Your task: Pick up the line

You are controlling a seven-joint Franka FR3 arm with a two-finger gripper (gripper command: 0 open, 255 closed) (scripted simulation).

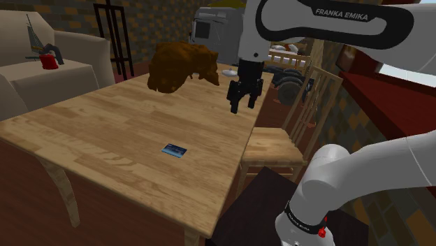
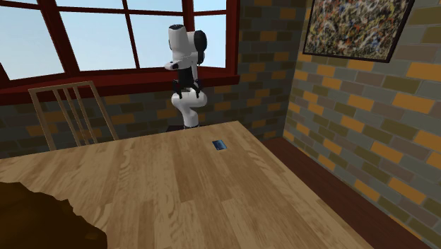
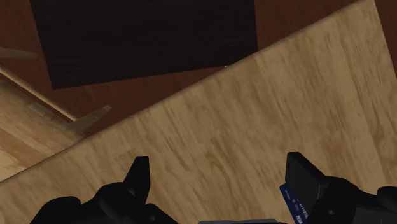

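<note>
We find the fingers [image 1: 236, 103] open, set apart with nothing between them. They hang above the bench [image 1: 98, 133], near its edge beside the chair [image 1: 276, 150]. The line shows as a small blue card [image 1: 175, 149]. It lies flat on the bench near the edge facing the stand, apart from the fingers. No part of the pick-up is done yet. We judge four steps are left: centre over the blue card, descend, close, lift.

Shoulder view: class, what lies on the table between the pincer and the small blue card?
Nothing: in the shoulder view, only bare wooden table separates the open pincer from the small blue card.
</note>
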